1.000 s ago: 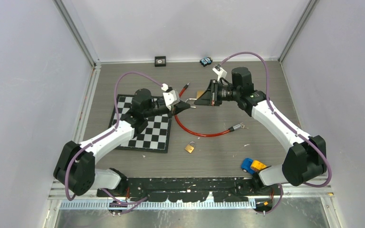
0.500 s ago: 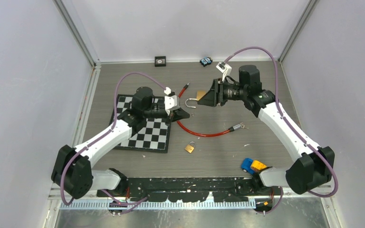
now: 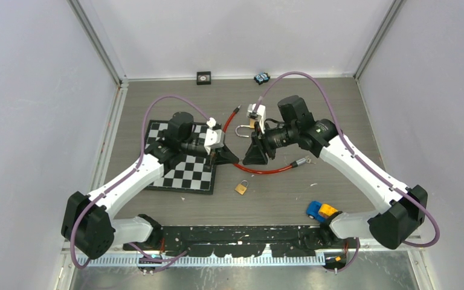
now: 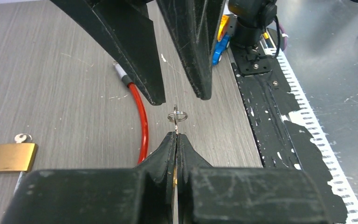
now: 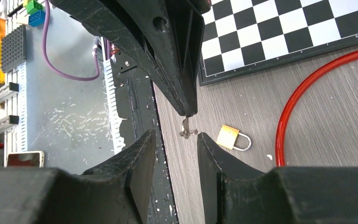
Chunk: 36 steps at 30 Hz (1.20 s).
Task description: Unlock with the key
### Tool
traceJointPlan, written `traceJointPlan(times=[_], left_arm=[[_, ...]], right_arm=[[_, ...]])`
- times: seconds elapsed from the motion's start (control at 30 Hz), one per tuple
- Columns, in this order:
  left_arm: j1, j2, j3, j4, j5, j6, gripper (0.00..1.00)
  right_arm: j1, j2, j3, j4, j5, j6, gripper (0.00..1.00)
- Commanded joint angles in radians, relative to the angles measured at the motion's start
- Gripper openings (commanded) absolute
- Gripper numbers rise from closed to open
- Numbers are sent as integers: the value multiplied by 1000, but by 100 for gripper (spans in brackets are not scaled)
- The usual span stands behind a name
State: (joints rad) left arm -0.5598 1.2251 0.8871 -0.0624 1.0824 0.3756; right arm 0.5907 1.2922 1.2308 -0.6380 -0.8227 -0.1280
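Note:
My left gripper (image 4: 175, 136) is shut on the key; only its small ring (image 4: 177, 115) sticks out past the tips. In the right wrist view the key (image 5: 186, 129) hangs from the left gripper's tip, just ahead of my open right gripper (image 5: 177, 137), whose jaws are empty. From above, the left gripper (image 3: 232, 159) and right gripper (image 3: 251, 158) face each other tip to tip over the table. A brass padlock (image 3: 248, 126) with its shackle swung out lies on the table behind the right gripper. A second small padlock (image 3: 241, 188) lies nearer the front.
A red cable (image 3: 260, 170) loops under both grippers. A chessboard (image 3: 187, 169) lies under the left arm. A blue and yellow toy car (image 3: 321, 211) sits at the front right. Two small items (image 3: 203, 77) (image 3: 261, 78) rest by the back wall.
The right gripper opened. The right arm swung forward and left to face the left gripper, which shifted slightly nearer.

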Motion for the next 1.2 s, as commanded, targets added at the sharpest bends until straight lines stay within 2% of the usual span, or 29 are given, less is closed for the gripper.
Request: traceJointPlan(times=[0.0,0.43,0.8,1.17], left_arm=[[3,-17,36,-20,60,12,0],[3,-13,39,-39,78,14,0],[3,-13,40,-60,77,34,0],[3,-12,48,-71,78,31,0]], right_arm=[[28,24,67,-37,30,-81,41],[75,58,92,-55,83,-104,35],[76,47,115,-72,96,-107,41],[105,81,131,-82,120,-120,37]])
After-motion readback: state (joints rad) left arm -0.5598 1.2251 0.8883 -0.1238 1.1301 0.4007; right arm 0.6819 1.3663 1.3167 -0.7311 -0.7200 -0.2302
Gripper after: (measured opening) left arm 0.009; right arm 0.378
